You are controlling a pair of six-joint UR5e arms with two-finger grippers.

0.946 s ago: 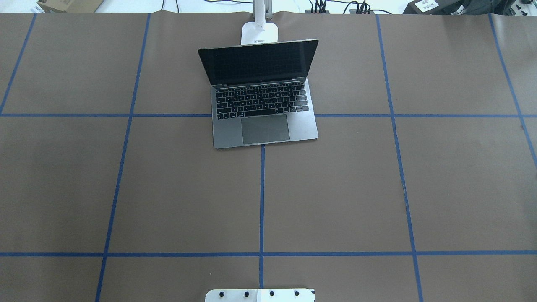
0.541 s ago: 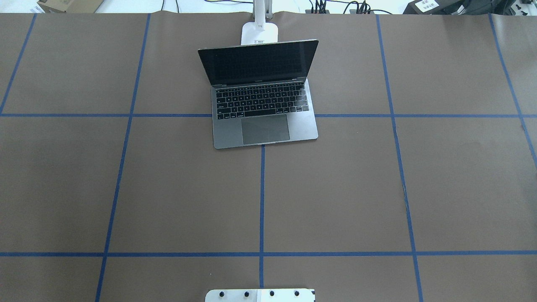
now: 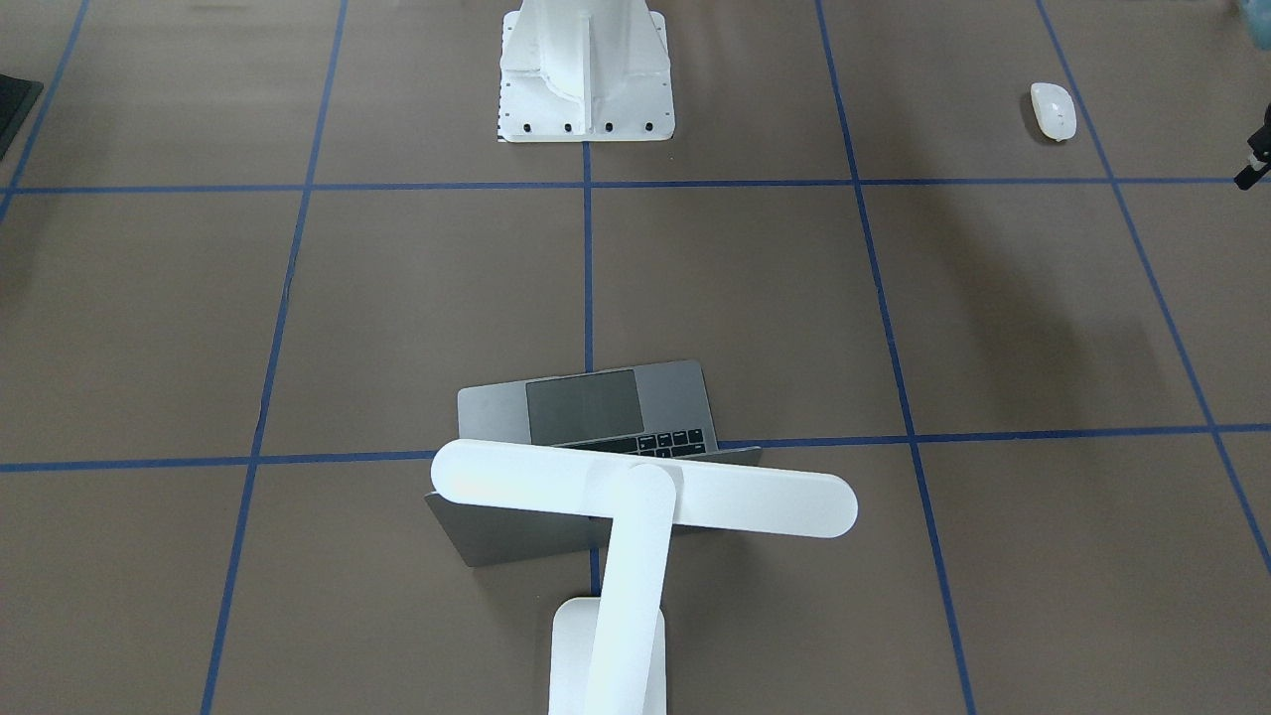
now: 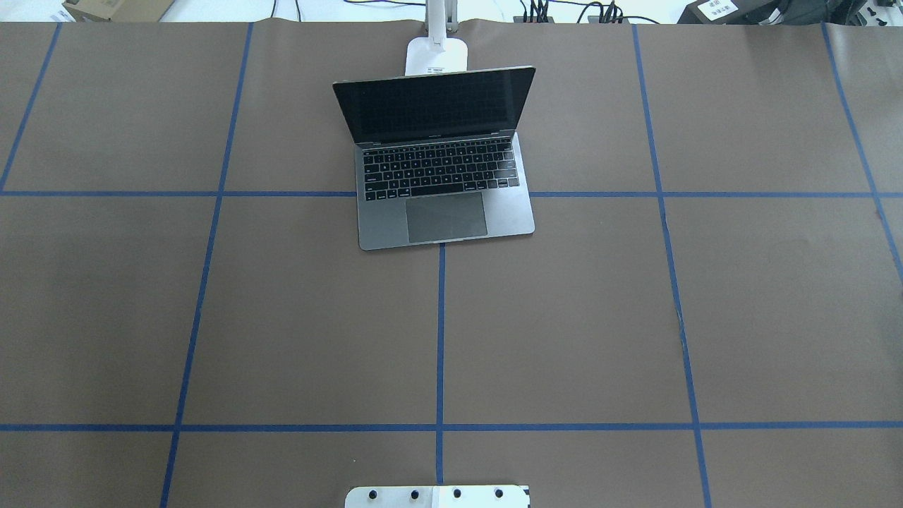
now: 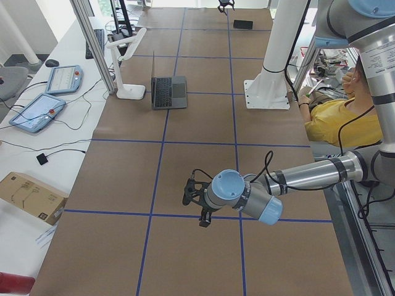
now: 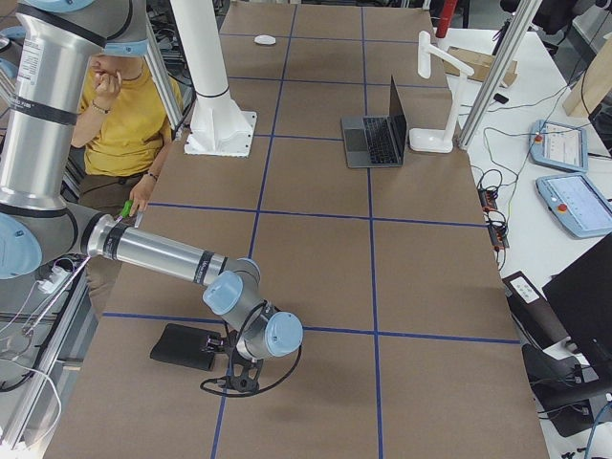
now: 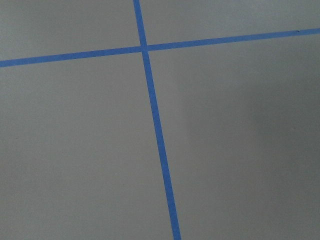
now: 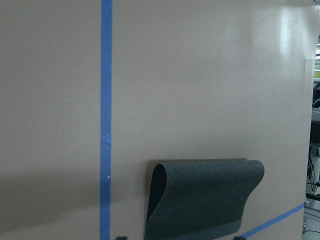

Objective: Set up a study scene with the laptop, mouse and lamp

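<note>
Currently left gripper (image 5: pixel 202 216) hovers over bare brown table (image 4: pixel 564 317), blue tape cross (image 7: pixel 144 48) beneath its wrist cam; jaws apart. Right gripper (image 6: pixel 241 368) at edge of black mat (image 8: pixel 205 200), mat edge curled up just ahead of it; clamped or not: cannot tell. Mouse (image 3: pixel 1053 109) near left gripper, not touching. Laptop (image 4: pixel 444 176) open, well apart from both grippers. Lamp (image 3: pixel 645 497) base just behind laptop lid.
</note>
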